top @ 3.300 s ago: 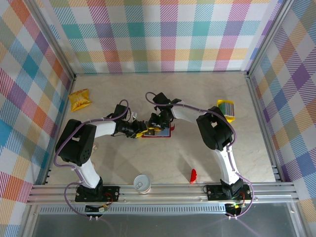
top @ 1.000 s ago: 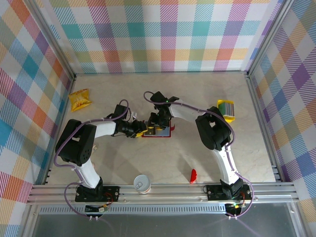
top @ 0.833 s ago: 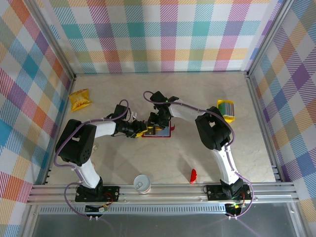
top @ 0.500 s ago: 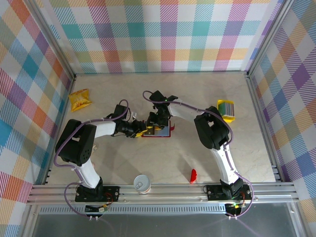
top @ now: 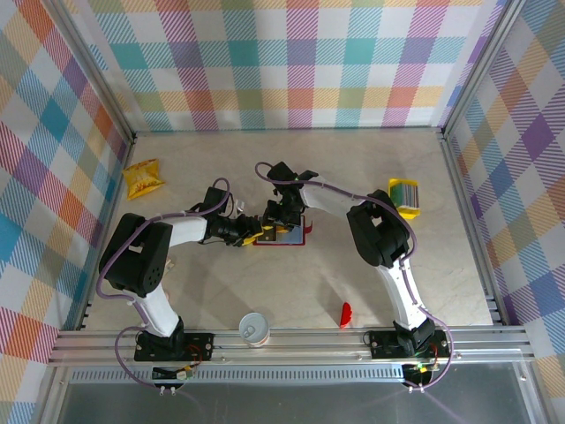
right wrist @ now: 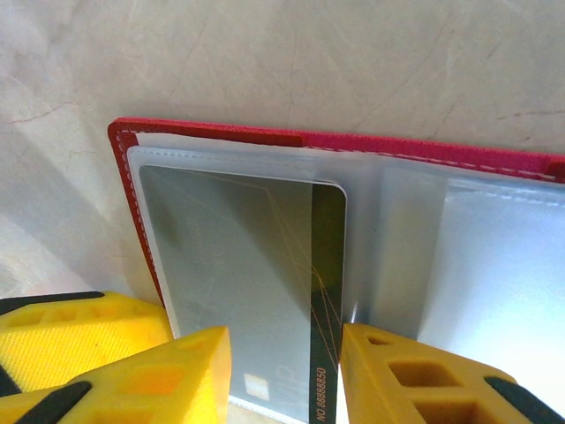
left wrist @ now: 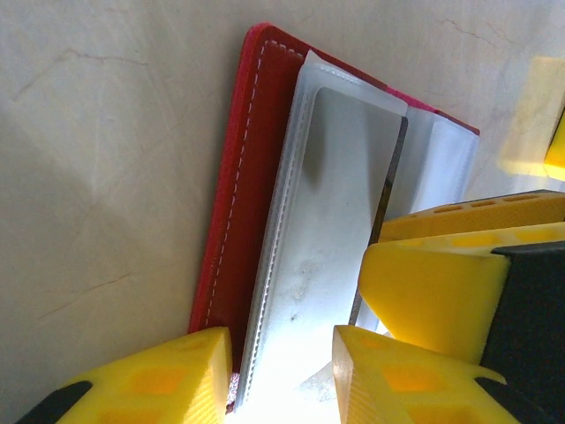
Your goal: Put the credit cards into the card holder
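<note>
Push credit card (right wrist: 234, 291) squarely deeper into clear sleeve (right wrist: 415, 256) of card holder (right wrist: 265, 134) with right fingers (right wrist: 132, 371), left fingers (left wrist: 150, 375) steadying. Both pairs part-spread; cannot tell whether gripping.

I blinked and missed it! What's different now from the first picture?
Hardly anything. The right arm crept slightly left, its right gripper still at the open card holder, where a card sits in a clear sleeve. The left gripper, card holder, spare cards and snack packet stayed put.

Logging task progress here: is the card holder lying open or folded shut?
Open. The card holder lies spread flat, clear sleeves facing up inside its red border, with a card showing in one sleeve.
</note>
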### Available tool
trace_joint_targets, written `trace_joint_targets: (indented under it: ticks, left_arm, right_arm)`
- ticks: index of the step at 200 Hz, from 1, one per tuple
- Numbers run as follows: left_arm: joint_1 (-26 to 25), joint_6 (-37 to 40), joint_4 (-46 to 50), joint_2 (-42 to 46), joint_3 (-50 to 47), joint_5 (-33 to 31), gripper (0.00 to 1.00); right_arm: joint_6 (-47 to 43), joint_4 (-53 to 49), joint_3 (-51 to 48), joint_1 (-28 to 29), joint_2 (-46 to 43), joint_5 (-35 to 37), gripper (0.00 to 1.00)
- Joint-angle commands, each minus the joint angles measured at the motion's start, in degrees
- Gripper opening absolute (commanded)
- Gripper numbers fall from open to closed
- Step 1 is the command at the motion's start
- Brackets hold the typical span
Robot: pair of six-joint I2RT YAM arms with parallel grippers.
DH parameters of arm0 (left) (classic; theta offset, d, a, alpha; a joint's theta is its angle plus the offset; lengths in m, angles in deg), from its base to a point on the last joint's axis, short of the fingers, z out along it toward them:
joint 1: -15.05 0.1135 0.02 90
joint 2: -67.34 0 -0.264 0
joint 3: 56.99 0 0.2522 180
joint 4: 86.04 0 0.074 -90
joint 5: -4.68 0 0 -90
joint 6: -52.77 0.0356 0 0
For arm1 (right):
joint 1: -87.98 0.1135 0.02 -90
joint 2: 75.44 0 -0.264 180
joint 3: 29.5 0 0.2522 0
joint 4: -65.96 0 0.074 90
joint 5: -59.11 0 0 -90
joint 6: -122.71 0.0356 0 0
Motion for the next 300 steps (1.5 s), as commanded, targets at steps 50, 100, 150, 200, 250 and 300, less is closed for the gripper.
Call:
trace_joint_targets:
  ticks: [50, 100, 150, 200, 250, 300]
  left_arm:
    - [-0.26, 0.46, -0.9, -0.09, -0.55, 0.59, 0.35]
    - [0.0, 1.29, 0.45, 1.6, -0.35, 0.16, 0.36]
    - [0.0, 1.22, 0.01, 3.13, -0.66, -0.22, 0.35]
    - [-0.06, 0.78, -0.56, 2.39, -0.75, -0.12, 0.34]
    - [0.0, 1.03, -0.07, 2.25, -0.75, -0.58, 0.34]
    - [0.0, 0.99, 0.08, 2.24, -0.76, -0.64, 0.34]
  right_arm:
    - [1.92, 1.35, -0.88, 0.29, -2.87, -0.44, 0.39]
    - [1.88, 3.26, -13.16, -3.0, -15.29, 3.36, 0.44]
    - [-0.62, 2.7, -18.62, -3.64, -20.47, 5.57, 0.38]
    - [-4.52, -0.38, -13.54, -2.6, -14.07, 7.05, 0.38]
    - [-5.36, -1.03, -12.36, -2.58, -11.15, 9.14, 0.44]
    - [-5.43, 0.02, -12.14, -2.58, -9.76, 7.95, 0.46]
